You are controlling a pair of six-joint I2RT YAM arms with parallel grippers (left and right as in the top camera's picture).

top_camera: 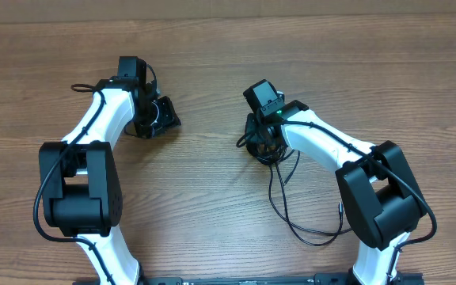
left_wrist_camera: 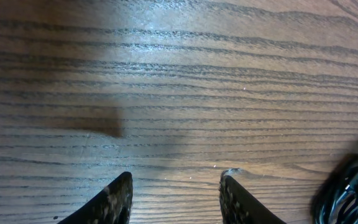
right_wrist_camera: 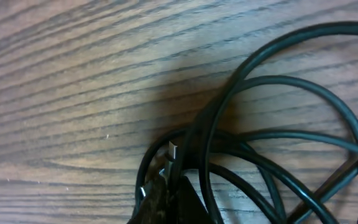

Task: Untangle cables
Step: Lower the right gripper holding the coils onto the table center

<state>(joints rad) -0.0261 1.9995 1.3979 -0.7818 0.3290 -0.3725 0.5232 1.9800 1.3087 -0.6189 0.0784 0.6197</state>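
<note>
The whole view is taken up by a wooden bench (top_camera: pixel 212 229) with a brown, laminate-like top, its dark grain running in long wavy lines from side to side. Light from above leaves a soft pale sheen on the wood close up, with blurred grey shadows beside it. A paler tan strip (top_camera: pixel 291 6) runs along the far edge.

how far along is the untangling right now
Done: nothing yet; the cables lie in one overlapping bunch. In hand: the right gripper is shut on them at their crossing. Left to do: every loop needs separating; the left gripper hangs open over bare table.
</note>
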